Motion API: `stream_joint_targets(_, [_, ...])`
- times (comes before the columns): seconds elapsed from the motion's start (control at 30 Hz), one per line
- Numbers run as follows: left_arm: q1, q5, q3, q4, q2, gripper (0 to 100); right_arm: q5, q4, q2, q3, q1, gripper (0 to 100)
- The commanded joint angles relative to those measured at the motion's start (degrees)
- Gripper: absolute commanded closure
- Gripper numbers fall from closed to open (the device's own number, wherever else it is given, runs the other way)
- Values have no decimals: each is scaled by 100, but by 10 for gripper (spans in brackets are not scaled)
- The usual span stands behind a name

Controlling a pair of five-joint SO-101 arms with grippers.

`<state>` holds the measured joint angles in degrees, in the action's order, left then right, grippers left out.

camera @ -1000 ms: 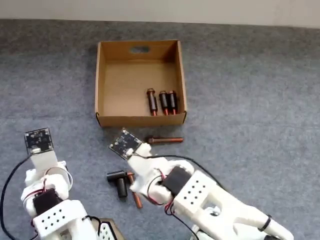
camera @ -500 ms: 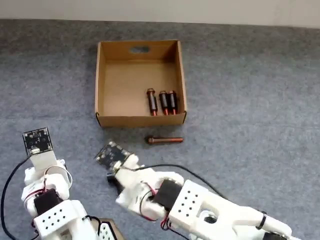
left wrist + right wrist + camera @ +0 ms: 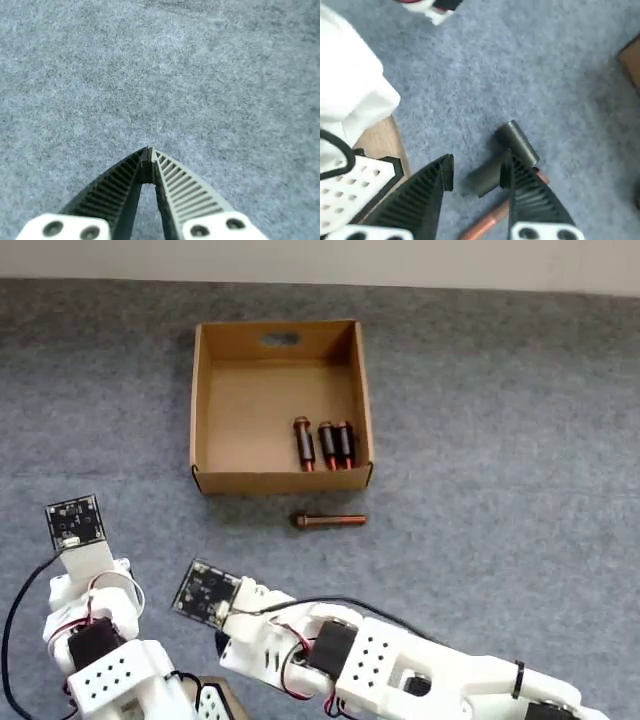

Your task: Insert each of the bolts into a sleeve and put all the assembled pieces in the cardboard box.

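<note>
The cardboard box (image 3: 283, 481) stands open at the back of the grey carpet, with three assembled bolt-and-sleeve pieces (image 3: 322, 443) lying in its front right corner. A loose copper bolt (image 3: 328, 521) lies just in front of the box. My right gripper (image 3: 477, 169) is open, low over the carpet. Two black sleeves lie there: one sleeve (image 3: 487, 179) between the fingers against one of them, the other sleeve (image 3: 518, 143) just beyond. A second copper bolt (image 3: 485, 223) lies beside them. My left gripper (image 3: 149, 153) is shut on nothing above bare carpet.
The right arm (image 3: 330, 650) stretches across the front centre and covers the sleeves from above. The left arm (image 3: 85, 620) stands at the front left, and its white base (image 3: 350, 95) and wooden plate (image 3: 377, 145) are close to the right gripper.
The right arm has swung left and toward the table's front, now covering the two sleeves and the bolt that showed beside it a second ago. The left arm has kept still.
</note>
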<state>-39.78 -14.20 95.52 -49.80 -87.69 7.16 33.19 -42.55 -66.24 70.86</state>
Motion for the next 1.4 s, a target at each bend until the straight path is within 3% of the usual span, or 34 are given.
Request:
stream_joint_targets(0.0, [-31,35,-40,88,-57,979,343,-92,180,303,-189,846])
stream_joint_targets(0.2, [-31,35,-4,114,-57,979,378,-92,1376,1024,-611,846])
stream_joint_targets(0.57, [110,18,13,114,-57,979,387,-92,2677,1622,-409,845])
stream_joint_targets(0.77, [110,18,13,105,-57,979,387,-92,2967,1780,-541,864])
stream_joint_targets(0.9, [110,18,13,97,-57,979,387,-92,3169,1780,-549,995])
stream_joint_targets(1.37, [110,18,13,97,-57,979,343,-75,2730,2044,-989,987])
